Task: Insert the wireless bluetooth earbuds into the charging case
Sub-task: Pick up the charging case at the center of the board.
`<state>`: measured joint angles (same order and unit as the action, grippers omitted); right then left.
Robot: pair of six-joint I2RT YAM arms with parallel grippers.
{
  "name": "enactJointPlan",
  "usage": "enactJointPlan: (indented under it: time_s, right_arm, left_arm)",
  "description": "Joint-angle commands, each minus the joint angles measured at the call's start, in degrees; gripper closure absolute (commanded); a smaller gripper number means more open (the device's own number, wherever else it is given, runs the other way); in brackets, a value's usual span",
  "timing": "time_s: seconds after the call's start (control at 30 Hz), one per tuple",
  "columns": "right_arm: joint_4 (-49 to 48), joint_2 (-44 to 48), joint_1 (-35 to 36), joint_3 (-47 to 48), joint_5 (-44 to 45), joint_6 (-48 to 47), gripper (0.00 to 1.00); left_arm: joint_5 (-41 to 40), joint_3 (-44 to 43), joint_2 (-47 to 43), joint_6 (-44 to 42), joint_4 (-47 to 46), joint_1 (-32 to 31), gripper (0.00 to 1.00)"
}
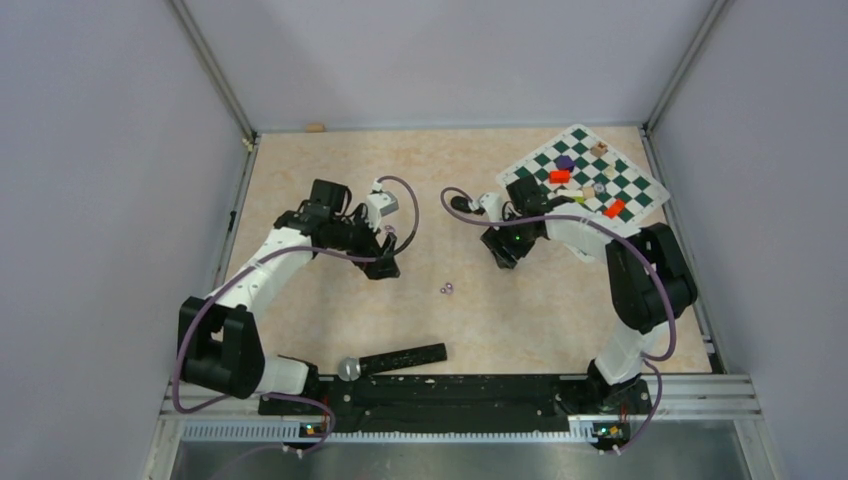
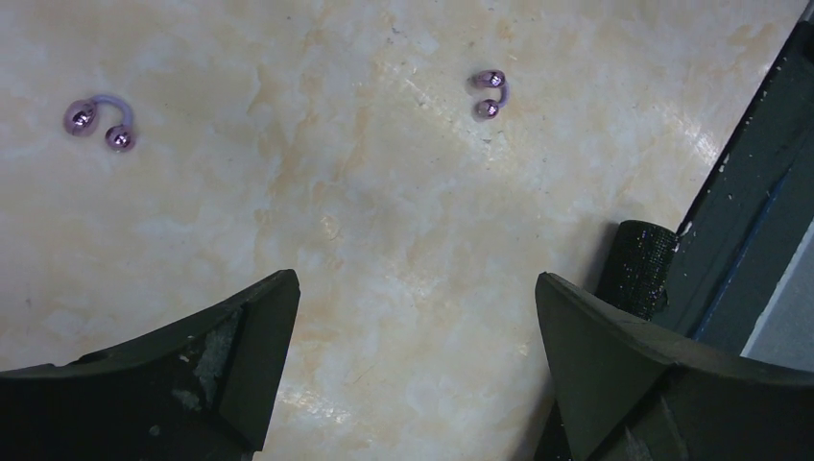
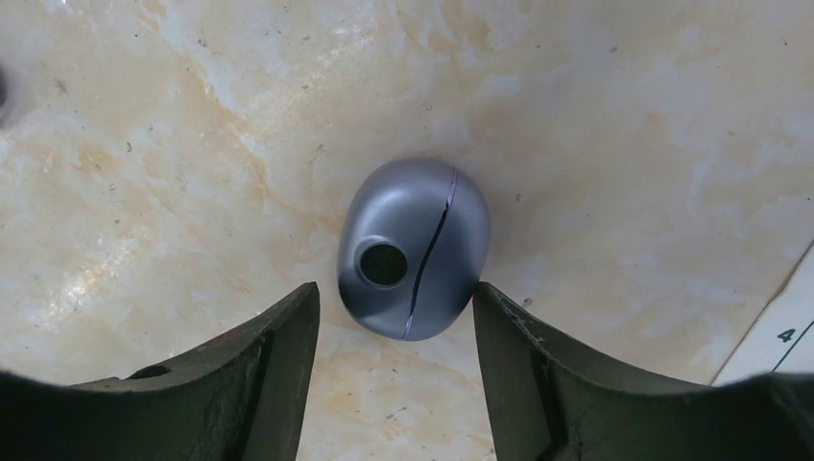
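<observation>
- The bench (image 1: 330,320) is a beige marbled sheet, closed in by plain grey walls (image 1: 100,150). A green-and-white chessboard (image 1: 585,180) with coloured blocks lies at the upper right of the top view.
- One earbud lies on the bench at mid-frame, between the left end effector (image 1: 385,265) and the right end effector (image 1: 500,258) and a little lower than both; the other lies beside the left end effector.
- The left wrist view resolves them as shiny lilac beads in two linked pairs. One pair (image 2: 99,120) is at the upper left and the other pair (image 2: 490,93) at the upper middle. Both are apart from the left end effector (image 2: 415,288), whose fingers stand wide apart.
- Only the right wrist view shows the charging case (image 3: 415,248), a grey oval lying on the bench. The right end effector (image 3: 395,293) has its fingers spread either side of it, with a gap showing at the left finger.
</observation>
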<state>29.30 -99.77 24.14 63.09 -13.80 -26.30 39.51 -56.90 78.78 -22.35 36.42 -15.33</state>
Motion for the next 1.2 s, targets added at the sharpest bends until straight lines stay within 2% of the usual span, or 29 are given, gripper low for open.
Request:
enactJointPlan:
  time_s: [0.0, 0.13, 0.33, 0.57, 0.67, 0.8, 1.0, 1.17]
  right_arm:
    - [-2.0, 0.4, 1.4, 0.1, 1.6, 0.5, 0.41]
    - [-2.1, 0.6, 2.2, -0.3, 2.7, -0.1, 0.43]
    - [-2.6, -0.6, 2.7, -0.8, 4.7, -0.1, 0.37]
    - [-2.0, -0.7, 3.3, -1.5, 6.9, -2.3, 0.36]
    - [-3.1, 0.1, 3.2, -2.1, 7.7, -2.8, 0.4]
    - [-3.7, 0.3, 3.4, -2.3, 6.5, -2.6, 0.44]
    - [-4.1, 2.5, 3.4, -2.4, 5.9, -3.0, 0.67]
    - [-6.3, 10.7, 3.3, -3.0, 4.9, -2.8, 0.69]
  left_arm:
    - [-3.5, -2.3, -1.5, 2.7, -2.6, 0.6, 0.01]
    - [-8.5, -2.8, -2.8, 5.2, -5.2, 1.9, 0.01]
    - [-17.5, -5.0, -5.6, 8.1, -9.8, 3.3, 0.01]
    - [-16.2, -16.6, -3.4, 10.3, -8.1, 6.9, 0.01]
    - [-13.8, -20.4, -2.2, 15.1, -10.3, 7.9, 0.01]
    - [-11.0, -19.5, -2.5, 21.8, -18.1, 7.9, 0.01]
    - [-9.0, -17.7, -0.5, 33.6, -24.8, 7.9, 0.01]
    - [-3.0, -11.2, 0.4, 40.5, -32.4, 7.8, 0.01]
